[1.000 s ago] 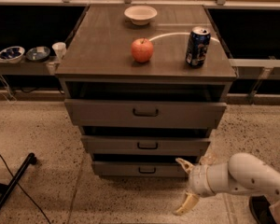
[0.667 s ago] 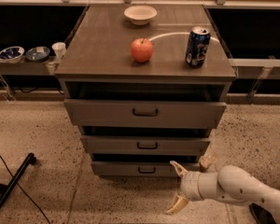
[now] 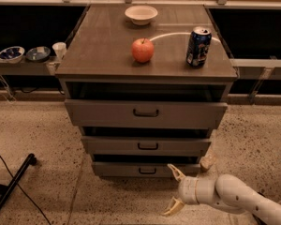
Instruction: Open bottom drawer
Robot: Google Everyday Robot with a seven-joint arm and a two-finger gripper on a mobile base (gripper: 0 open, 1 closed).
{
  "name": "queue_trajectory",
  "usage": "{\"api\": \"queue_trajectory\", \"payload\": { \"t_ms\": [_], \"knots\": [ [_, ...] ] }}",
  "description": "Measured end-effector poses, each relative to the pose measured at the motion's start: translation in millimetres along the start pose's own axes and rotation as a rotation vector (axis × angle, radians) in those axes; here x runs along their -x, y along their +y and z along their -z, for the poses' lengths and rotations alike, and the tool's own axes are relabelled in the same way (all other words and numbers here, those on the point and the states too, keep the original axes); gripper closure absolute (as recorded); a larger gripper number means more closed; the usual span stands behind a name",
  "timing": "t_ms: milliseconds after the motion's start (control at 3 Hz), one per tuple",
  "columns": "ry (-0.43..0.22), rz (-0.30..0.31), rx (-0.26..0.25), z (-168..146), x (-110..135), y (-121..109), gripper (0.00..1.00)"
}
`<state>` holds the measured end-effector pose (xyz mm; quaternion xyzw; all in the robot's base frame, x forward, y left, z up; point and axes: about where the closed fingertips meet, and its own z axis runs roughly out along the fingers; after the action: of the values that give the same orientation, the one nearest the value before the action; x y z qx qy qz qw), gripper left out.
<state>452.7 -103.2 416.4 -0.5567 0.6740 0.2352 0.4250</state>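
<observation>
Tool [image 3: 174, 191] sits low over the floor [image 3: 51, 135], in front of the cabinet's lower right part. Its fingers are spread wide, nothing between them. The upper fingertip [image 3: 173, 168] overlaps the front of the bottom drawer [image 3: 117, 169] in the view, right of the handle [image 3: 147, 171]; can't tell if it touches. The lower finger [image 3: 172, 209] points down-left toward the floor. The white arm [image 3: 234, 196] comes in from the bottom right corner.

Bottom drawer: lowest of three grey fronts, narrowest one, small dark bar handle at its centre. There's a dark gap above its top edge, and the tool is not on the handle. The middle drawer [image 3: 112, 145] and top drawer [image 3: 103, 114] sit above it, each also with a dark gap over the front.

Tabletop [image 3: 98, 46]: apple [image 3: 143, 49] near the middle, blue can [image 3: 198, 46] upright to its right and well apart, white bowl [image 3: 141, 14] at the back edge.

Left shelf [image 3: 18, 69]: two small bowls [image 3: 11, 54] side by side, with a white cup [image 3: 59, 49] just beside the cabinet.

A black pole [image 3: 11, 184] lies on the floor at the lower left, with a thin cable [image 3: 2, 159] crossing it.
</observation>
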Motion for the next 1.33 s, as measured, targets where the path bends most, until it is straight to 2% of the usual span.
{"api": "queue_trajectory", "payload": {
  "t_ms": [333, 667, 1000, 1333],
  "knots": [
    [0.1, 0.127, -0.03, -10, -16, -22, 0.0],
    [0.255, 0.24, -0.047, -7, -74, -56, 0.0],
    [0.255, 0.24, -0.047, -7, -74, -56, 0.0],
    [0.32, 0.22, -0.011, -24, -103, -54, 0.0]
  ]
}}
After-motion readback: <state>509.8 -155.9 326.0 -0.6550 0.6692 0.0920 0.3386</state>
